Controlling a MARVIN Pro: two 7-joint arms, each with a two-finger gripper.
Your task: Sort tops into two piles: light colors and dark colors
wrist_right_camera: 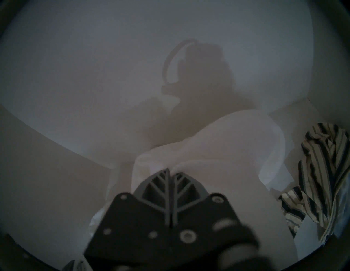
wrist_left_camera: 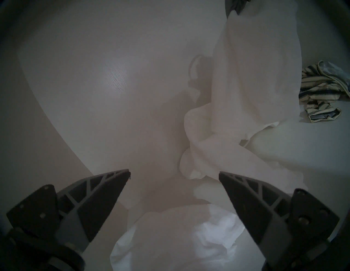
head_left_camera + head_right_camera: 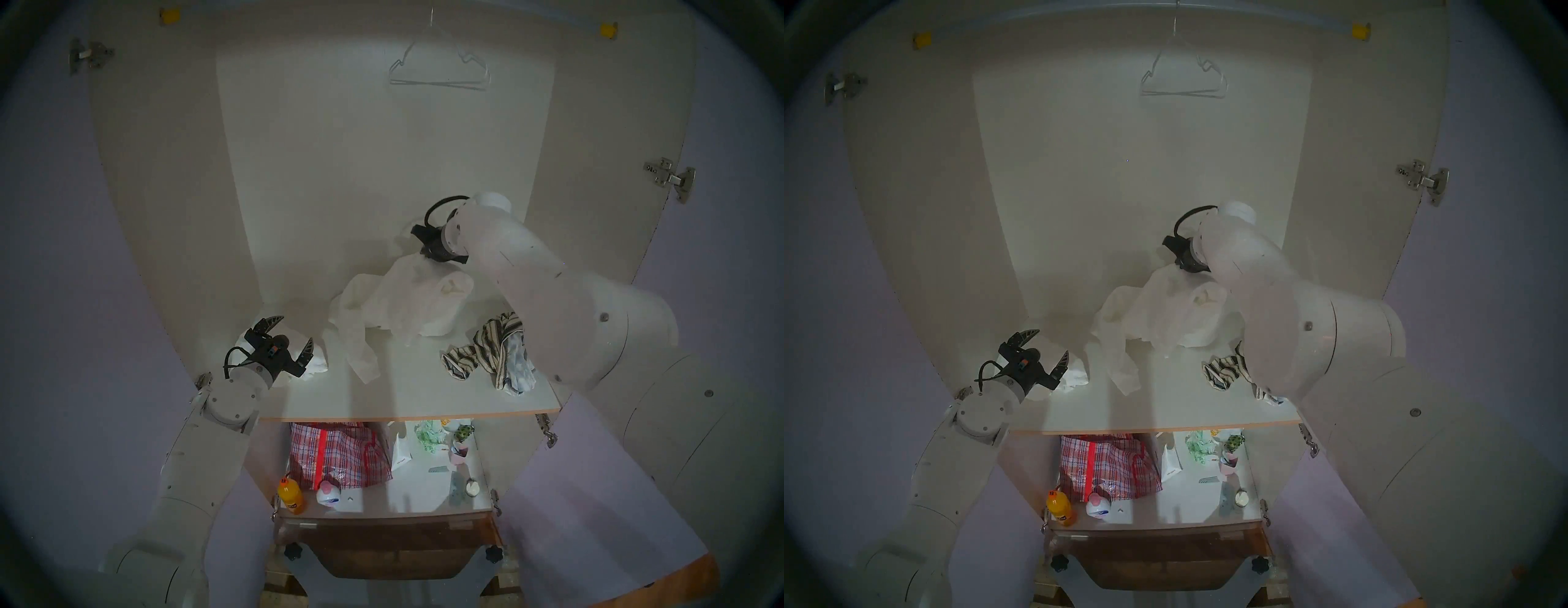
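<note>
Looking down from the head views, the wardrobe shelf [image 3: 407, 395] carries a big heap of white and cream tops [image 3: 399, 305] at mid-back and a smaller heap at the robot's right: a beige black-striped top [image 3: 483, 352] with pale grey-blue cloth [image 3: 519, 365] touching it. Only these views show the red checked bag [image 3: 339, 454] and orange bottle [image 3: 290, 494] on the lower shelf, and the wire hanger [image 3: 441, 70] above.

From the head the right end effector's fingertips are hidden; the right wrist view shows its fingers pressed together, pinching a fold of white cloth [image 1: 208, 151] lifted from the heap. The left end effector [image 2: 174, 174] is spread wide and empty, hovering over crumpled white cloth [image 2: 181, 236] at the shelf's left, which the head views mostly hide behind it
</note>
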